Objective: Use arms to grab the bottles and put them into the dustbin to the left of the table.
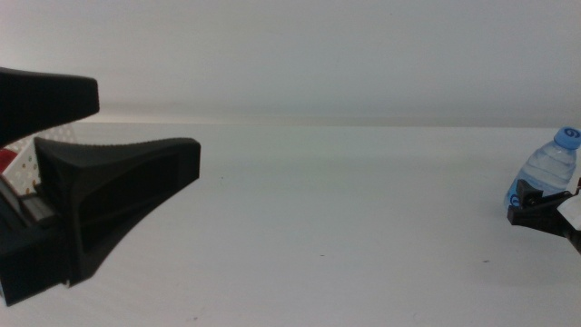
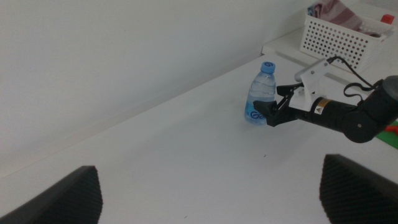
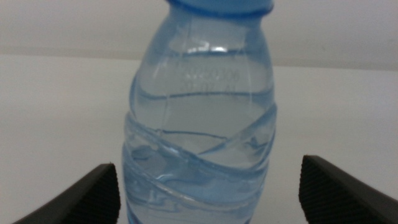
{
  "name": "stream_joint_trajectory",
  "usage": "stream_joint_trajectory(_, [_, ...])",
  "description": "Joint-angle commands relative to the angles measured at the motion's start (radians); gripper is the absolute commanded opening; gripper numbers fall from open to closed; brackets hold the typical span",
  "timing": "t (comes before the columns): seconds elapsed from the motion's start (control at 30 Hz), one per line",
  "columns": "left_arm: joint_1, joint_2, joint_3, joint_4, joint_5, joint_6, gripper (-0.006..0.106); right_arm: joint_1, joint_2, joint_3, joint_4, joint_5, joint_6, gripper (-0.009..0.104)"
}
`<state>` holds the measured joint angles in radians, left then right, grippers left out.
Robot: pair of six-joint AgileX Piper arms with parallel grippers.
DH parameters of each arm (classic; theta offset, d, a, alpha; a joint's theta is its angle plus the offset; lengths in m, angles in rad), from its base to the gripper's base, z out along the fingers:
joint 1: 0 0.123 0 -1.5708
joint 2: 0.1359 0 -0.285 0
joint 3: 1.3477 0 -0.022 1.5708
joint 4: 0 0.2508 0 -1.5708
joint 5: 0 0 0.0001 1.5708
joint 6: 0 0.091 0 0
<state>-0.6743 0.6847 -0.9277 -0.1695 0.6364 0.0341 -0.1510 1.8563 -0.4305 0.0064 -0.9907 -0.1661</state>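
A clear water bottle (image 1: 549, 173) with a blue cap stands upright at the far right of the white table (image 1: 345, 218). My right gripper (image 1: 537, 204) is open, one jaw on each side of the bottle's lower body (image 3: 199, 143), with gaps to both. The left wrist view shows the same bottle (image 2: 261, 93) and right gripper (image 2: 272, 112). At the table's left side my left gripper (image 1: 145, 123) hangs open and holds nothing; its jaws are far apart (image 2: 211, 186). Behind it shows a piece of the white perforated dustbin (image 1: 27, 162), with something red inside.
A second white perforated basket (image 2: 339, 37) holding reddish things stands on a ledge beyond the right arm. A white wall runs along the table's far edge. Bare tabletop (image 2: 186, 155) lies between the two grippers.
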Motion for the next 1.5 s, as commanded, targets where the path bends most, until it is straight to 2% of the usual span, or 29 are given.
stream_joint_trajectory(0.0, [-0.007, -0.004, 0.006, -0.003, -0.018, 0.001, 0.094, 0.004, 0.02, -0.016, -0.006, 0.002, -0.011, 0.077])
stream_joint_trajectory(0.97, [-0.007, -0.004, 0.006, -0.003, -0.018, 0.001, 0.094, 0.032, 0.191, -0.197, -0.006, 0.012, -0.015, 0.077])
stream_joint_trajectory(1.07, [-0.007, -0.004, 0.006, -0.003, -0.018, 0.001, 0.094, 0.041, 0.201, -0.213, -0.006, 0.012, -0.015, 0.074])
stream_joint_trajectory(1.13, [-0.007, -0.004, 0.006, -0.003, -0.018, 0.001, 0.094, 0.045, 0.201, -0.215, -0.006, 0.012, -0.021, 0.065])
stream_joint_trajectory(1.2, [-0.007, -0.004, 0.006, -0.003, -0.018, 0.001, 0.094, 0.05, 0.201, -0.215, -0.006, 0.014, -0.034, 0.047])
stream_joint_trajectory(1.3, [-0.007, -0.004, 0.006, -0.003, -0.018, 0.001, 0.094, 0.065, 0.197, -0.215, -0.015, 0.046, -0.031, 0.006])
stream_joint_trajectory(1.33, [-0.007, -0.004, 0.006, -0.003, -0.018, 0.001, 0.094, 0.079, 0.185, -0.215, -0.023, 0.062, -0.012, -0.002])
stream_joint_trajectory(1.47, [-0.007, -0.004, 0.006, -0.003, -0.018, 0.001, 0.094, 0.174, 0.097, -0.251, -0.134, 0.157, 0.06, -0.002])
